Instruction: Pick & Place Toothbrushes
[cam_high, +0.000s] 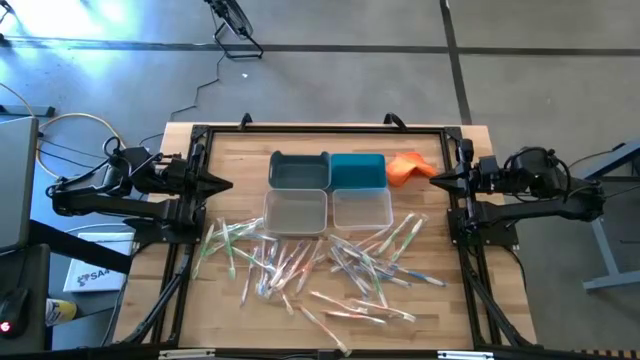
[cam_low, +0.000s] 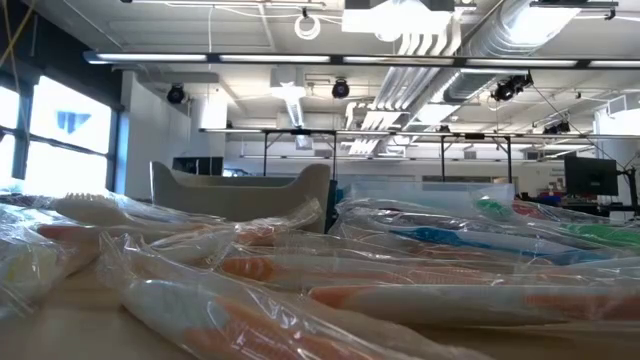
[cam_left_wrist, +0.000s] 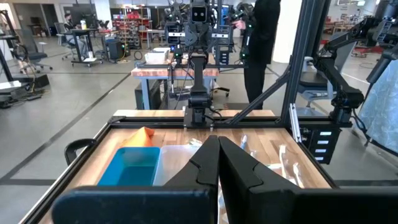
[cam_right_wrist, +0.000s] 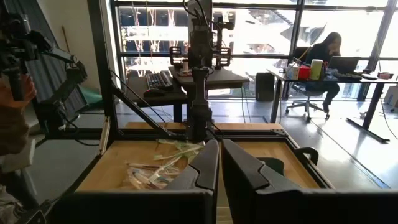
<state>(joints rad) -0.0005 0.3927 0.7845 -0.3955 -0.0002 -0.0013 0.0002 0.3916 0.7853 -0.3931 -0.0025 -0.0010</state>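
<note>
1. Nearest to the table's front edge lay the toothbrushes (cam_high: 330, 265), dozens of thin plastic brushes in clear wrappers with green, pink-red, blue and whitish handles, scattered loose over the wooden tabletop (cam_high: 440, 300). None had gone into a bin yet.
2. Just beyond the pile stood four small rectangular bins in a block: two clear plastic bins (cam_high: 296, 211) in the near row, then a grey bin (cam_high: 299, 169) and a teal bin (cam_high: 357, 171) in the far row. All looked empty from above.
3. An orange cloth (cam_high: 405, 168) lay crumpled to the right of the teal bin.
4. My left gripper (cam_high: 222, 184) hung at the left edge of the table, level with the far bins, fingers pressed together and holding nothing.
5. My right gripper (cam_high: 438, 178) waited at the right edge, near the orange cloth, likewise pinched closed and empty.
6. I judged the work not yet begun. The next move called for opening one claw, reaching down to the pile and singling out one wrapped brush from the tangle.
</note>
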